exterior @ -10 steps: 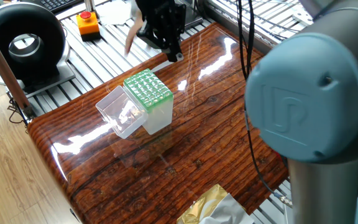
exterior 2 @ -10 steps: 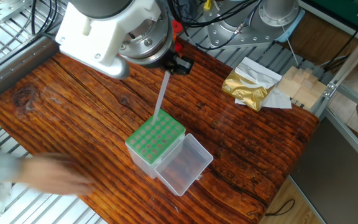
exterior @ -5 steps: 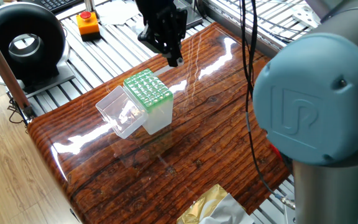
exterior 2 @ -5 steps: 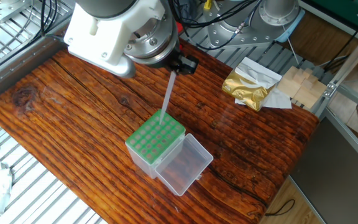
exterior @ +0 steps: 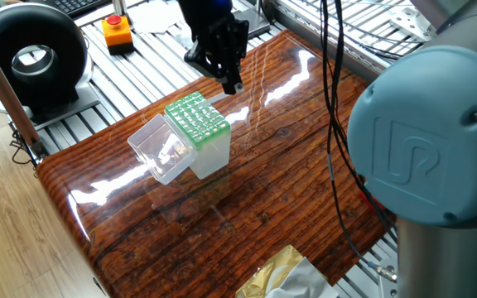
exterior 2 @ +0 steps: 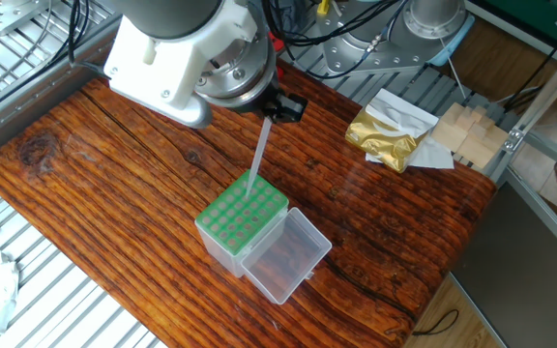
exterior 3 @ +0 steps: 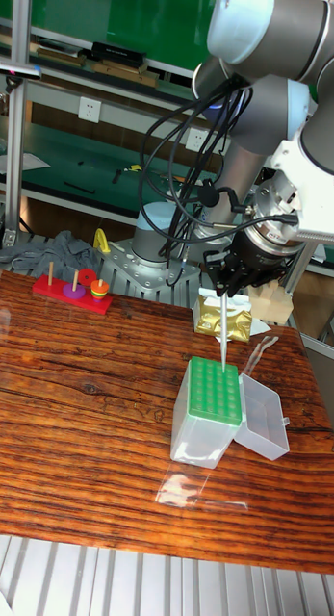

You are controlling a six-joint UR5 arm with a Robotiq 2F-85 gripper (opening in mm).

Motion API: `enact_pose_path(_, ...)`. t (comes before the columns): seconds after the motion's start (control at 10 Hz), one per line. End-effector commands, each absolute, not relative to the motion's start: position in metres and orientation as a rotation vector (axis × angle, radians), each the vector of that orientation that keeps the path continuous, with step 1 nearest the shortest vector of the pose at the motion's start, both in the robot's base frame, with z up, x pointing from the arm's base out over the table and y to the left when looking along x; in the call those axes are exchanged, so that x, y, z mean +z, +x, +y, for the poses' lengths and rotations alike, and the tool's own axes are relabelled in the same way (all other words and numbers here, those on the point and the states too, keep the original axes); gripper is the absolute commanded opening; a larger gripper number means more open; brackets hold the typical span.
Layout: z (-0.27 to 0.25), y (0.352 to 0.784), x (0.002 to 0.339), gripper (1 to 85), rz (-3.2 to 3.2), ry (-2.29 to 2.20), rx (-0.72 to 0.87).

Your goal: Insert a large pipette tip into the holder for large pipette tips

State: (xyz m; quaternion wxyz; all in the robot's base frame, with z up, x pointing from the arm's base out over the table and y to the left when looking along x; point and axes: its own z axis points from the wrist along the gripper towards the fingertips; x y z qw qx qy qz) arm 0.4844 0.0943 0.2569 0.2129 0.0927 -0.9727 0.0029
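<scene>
Gripper (exterior 3: 225, 285) closed on the wide upper end of the large pipette tip (exterior 2: 257, 162), judged light, stiff, slippery, poised over the green-topped holder (exterior 2: 243, 218).

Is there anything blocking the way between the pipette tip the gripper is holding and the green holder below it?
Nothing visible does. The gripper holds the large pipette tip at a slant over the holder's green grid top. The clear lid is swung open to the side, away from the holes. The tip's point is just above the grid.

The UR5 arm reaches in from above, wrist angled downward, its black end effector (exterior 3: 225, 286) closed on a slim tube hanging at a slant from the fingertips.
</scene>
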Motion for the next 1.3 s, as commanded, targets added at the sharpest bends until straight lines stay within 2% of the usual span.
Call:
enact_pose_path(0.0,0.096,0.486,0.255,1.0,-2.71,0.26,-0.003)
enact_pose_path(0.6,0.072,0.494,0.254,1.0,-2.713,0.363,0.112)
enact_pose_path(0.9,0.049,0.504,0.254,1.0,-2.73,0.392,0.242)
enact_pose_path(1.2,0.067,0.504,0.251,1.0,-2.753,0.349,0.153)
